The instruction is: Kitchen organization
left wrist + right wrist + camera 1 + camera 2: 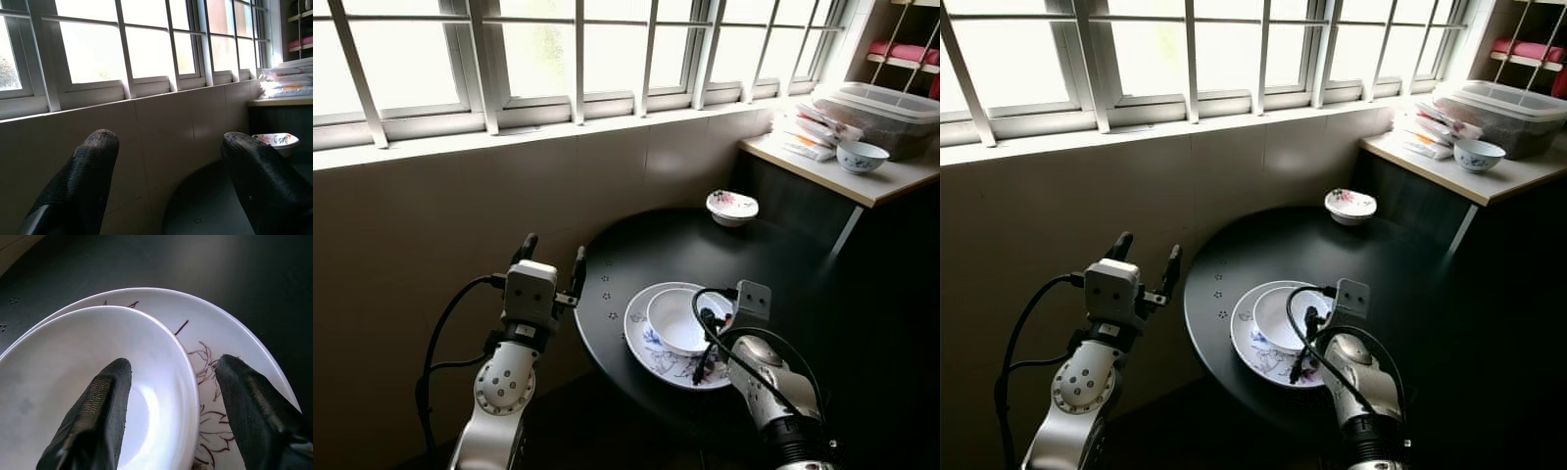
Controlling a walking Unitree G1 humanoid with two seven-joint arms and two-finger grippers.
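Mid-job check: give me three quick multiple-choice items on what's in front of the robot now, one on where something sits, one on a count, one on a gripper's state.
1. Where does the white bowl sit?
A. on the patterned plate
B. on the window sill
C. on the wooden counter

2. How many bowls are in view in all?
A. one
B. three
C. five

3. How does the right gripper stand?
A. shut on the plate
B. open, fingers astride the white bowl's rim
C. shut in the air

Answers: 1 A, the bowl rests inside the plate on the round black table. 2 B, the white bowl, a flowered bowl at the table's far edge, and a blue-patterned bowl on the counter. 3 B, the right wrist view shows one finger inside the bowl and one outside, apart.
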